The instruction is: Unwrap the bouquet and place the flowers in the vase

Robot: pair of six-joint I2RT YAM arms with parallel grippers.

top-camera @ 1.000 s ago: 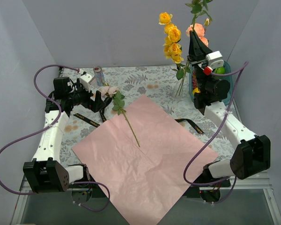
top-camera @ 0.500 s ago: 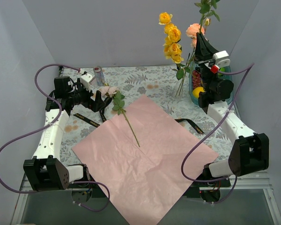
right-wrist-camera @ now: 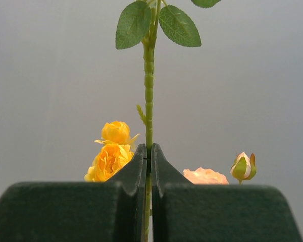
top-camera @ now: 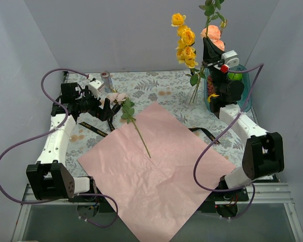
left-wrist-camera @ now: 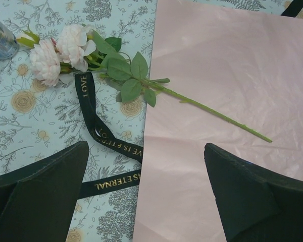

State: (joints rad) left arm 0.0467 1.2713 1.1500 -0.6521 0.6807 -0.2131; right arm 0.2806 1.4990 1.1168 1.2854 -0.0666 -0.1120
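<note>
My left gripper (top-camera: pixel 109 112) hangs low over the left side of the worktop (top-camera: pixel 156 88), its jaws spread wide with nothing between them. Behind it, near the back edge, stands a silver drink can (top-camera: pixel 106 80). Just beside my fingers lies one pale pink flower (top-camera: pixel 116 97). Its blooms rest on the patterned cloth and its leafy stem (left-wrist-camera: pixel 212 113) runs out onto the paper sheet (top-camera: pixel 156 171). The sheet is spread flat, pink side up, across the middle of the worktop. From my left wrist I see the black ribbon (left-wrist-camera: pixel 93 123) with gold lettering curling under the flower's leaves and along the sheet's left edge. Another stretch of ribbon (top-camera: pixel 207 135) shows past the sheet's right edge.

Farther right, at the back, the clear vase (top-camera: pixel 194 98) stands upright with the yellow flowers (top-camera: pixel 186 43) rising tall out of it.

My right gripper (top-camera: pixel 207 48) is raised above and just right of the vase, fingers pointing up and clamped tight on a thin green stem (right-wrist-camera: pixel 149 91). The stem's leaves top out above the fingertips. A peach bloom (top-camera: pixel 212 33) sits close against the gripper, but I cannot tell whether it belongs to the stem I hold. I also cannot tell whether the stem's lower end reaches the vase. Behind my right arm is the teal tray (top-camera: pixel 248 93) with round fruit (top-camera: pixel 235 76) in it.
</note>
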